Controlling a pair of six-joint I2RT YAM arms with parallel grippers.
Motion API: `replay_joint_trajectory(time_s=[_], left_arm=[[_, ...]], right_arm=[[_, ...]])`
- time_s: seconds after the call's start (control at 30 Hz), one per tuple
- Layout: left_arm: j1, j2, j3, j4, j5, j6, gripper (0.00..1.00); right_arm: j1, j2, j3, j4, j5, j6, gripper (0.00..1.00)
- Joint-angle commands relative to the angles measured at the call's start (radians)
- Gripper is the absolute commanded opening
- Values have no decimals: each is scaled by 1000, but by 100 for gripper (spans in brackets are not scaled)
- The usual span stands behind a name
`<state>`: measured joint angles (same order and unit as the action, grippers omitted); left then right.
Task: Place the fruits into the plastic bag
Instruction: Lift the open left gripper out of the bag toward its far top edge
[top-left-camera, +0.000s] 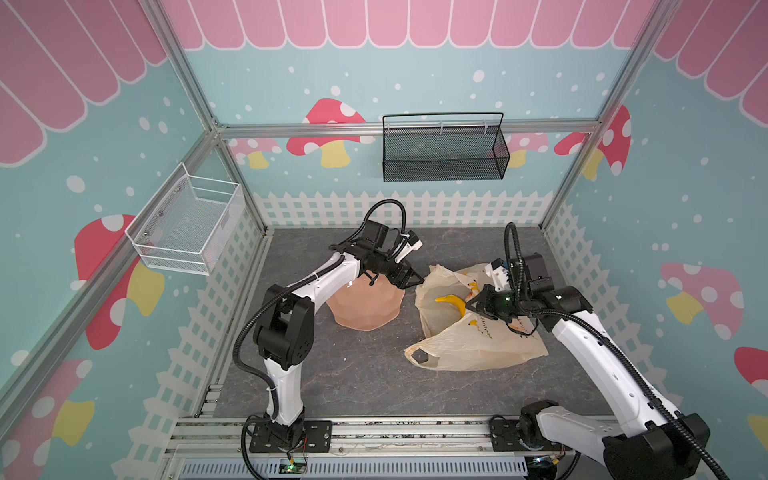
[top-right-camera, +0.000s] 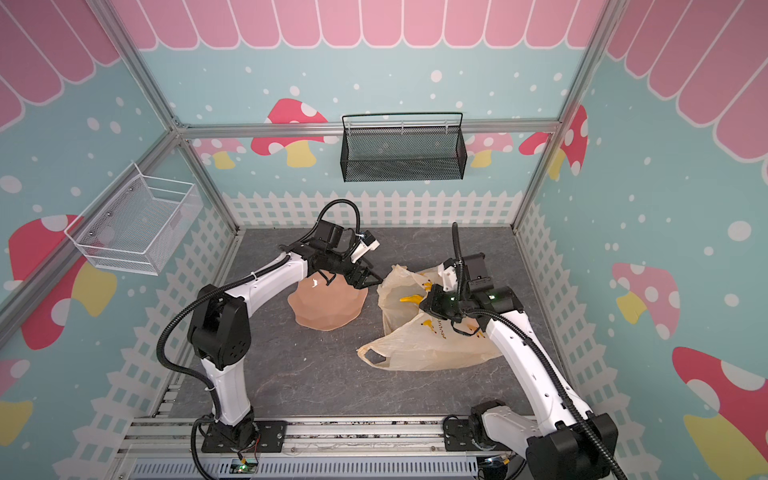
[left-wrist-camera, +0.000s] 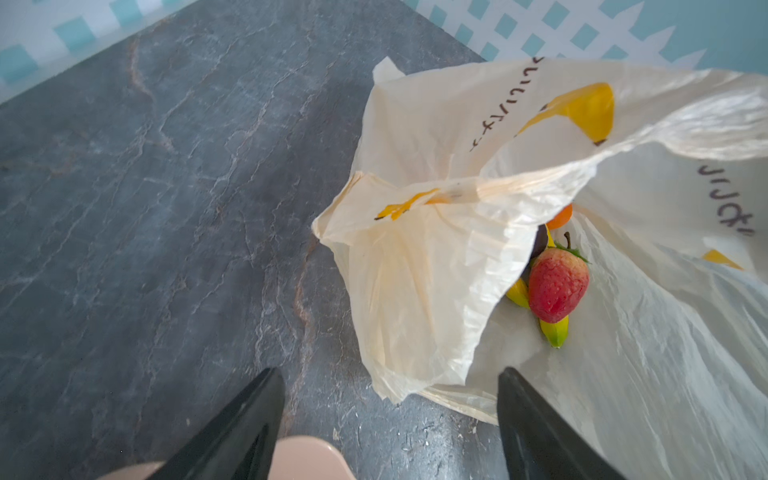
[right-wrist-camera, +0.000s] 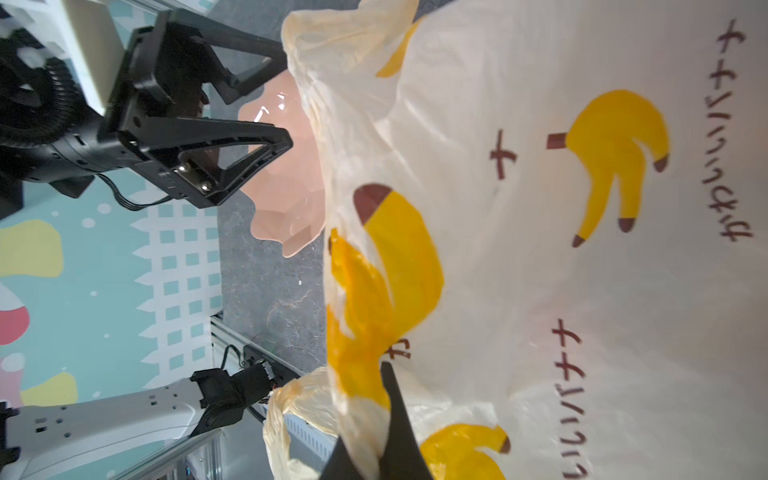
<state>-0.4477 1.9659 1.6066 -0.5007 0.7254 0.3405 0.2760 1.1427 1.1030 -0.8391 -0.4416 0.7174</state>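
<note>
The left fingers (top-left-camera: 415, 277) stand wide apart and empty at the plastic bag (top-left-camera: 478, 345) rim. The right fingers (top-left-camera: 471, 306) are clamped on bag film. A strawberry (left-wrist-camera: 557, 286) and bananas (left-wrist-camera: 555, 332) lie inside the bag, beyond the left fingers.

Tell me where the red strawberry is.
In the left wrist view the red toy strawberry lies inside the open cream-yellow plastic bag, resting on small yellow toy bananas; in both top views the bag sits right of the peach-pink dish.
</note>
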Motion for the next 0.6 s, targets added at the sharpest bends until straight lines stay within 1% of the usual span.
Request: replay_joint_trajectory(time_s=[0.0, 0.07, 0.1, 0.2, 0.27, 0.4, 0.57], left_arm=[[7, 38, 23, 41, 115, 108, 81], [5, 52, 30, 42, 137, 125, 80], [4, 61, 33, 42, 120, 134, 81], [0, 84, 49, 42, 20, 149, 81], [0, 95, 61, 45, -2, 152, 81], [0, 119, 85, 45, 35, 172, 81], [0, 164, 153, 26, 68, 160, 81]], right_arm=[[2, 12, 37, -97, 68, -53, 0], [2, 15, 44, -110, 76, -57, 0], [2, 18, 48, -115, 79, -62, 0], [2, 15, 56, -135, 96, -72, 0], [2, 17, 60, -145, 98, -78, 0], [2, 18, 64, -158, 104, -82, 0], [2, 17, 63, -173, 107, -91, 0]])
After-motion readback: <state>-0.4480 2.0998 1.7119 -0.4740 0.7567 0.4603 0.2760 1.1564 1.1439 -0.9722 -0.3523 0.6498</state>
